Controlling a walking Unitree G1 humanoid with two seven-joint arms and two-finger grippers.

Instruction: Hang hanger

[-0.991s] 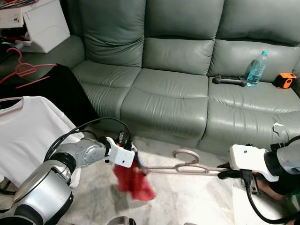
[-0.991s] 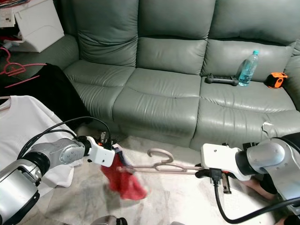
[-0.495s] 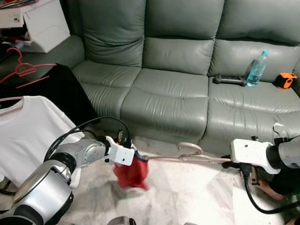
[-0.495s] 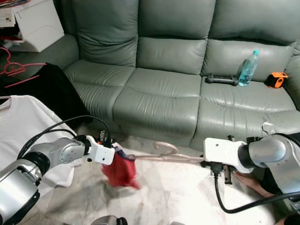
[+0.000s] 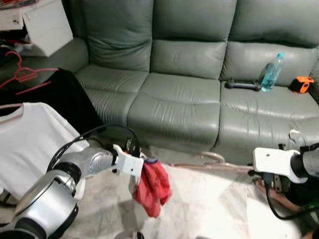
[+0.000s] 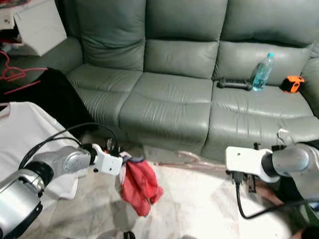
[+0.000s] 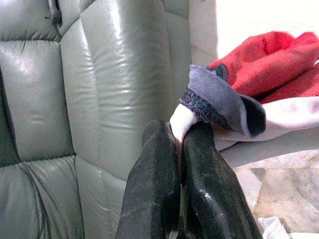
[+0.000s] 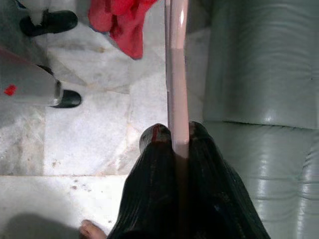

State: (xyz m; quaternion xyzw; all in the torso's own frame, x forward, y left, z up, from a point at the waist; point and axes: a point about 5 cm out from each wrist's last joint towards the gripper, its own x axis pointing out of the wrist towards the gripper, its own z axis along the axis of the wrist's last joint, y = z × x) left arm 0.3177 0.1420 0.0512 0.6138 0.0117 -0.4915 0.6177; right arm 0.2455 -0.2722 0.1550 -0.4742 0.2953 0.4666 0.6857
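A pale pink hanger lies level above the marble floor in front of the sofa, its hook toward the sofa. My right gripper is shut on one end of the hanger. My left gripper is shut on the blue and white collar of a red garment. The garment hangs down in a crumpled bunch from the fingers beyond the hanger's other end. Whether the hanger's far end is inside the garment I cannot tell.
The grey leather sofa carries a water bottle, a black tool and an orange tape measure. At the left hang a white T-shirt and pink hangers. A person's bare foot rests near my right arm.
The hanger has moved toward the sofa and lies flatter. The red garment has swung right and now hangs longer below my left gripper. My right gripper has drawn back to the right.
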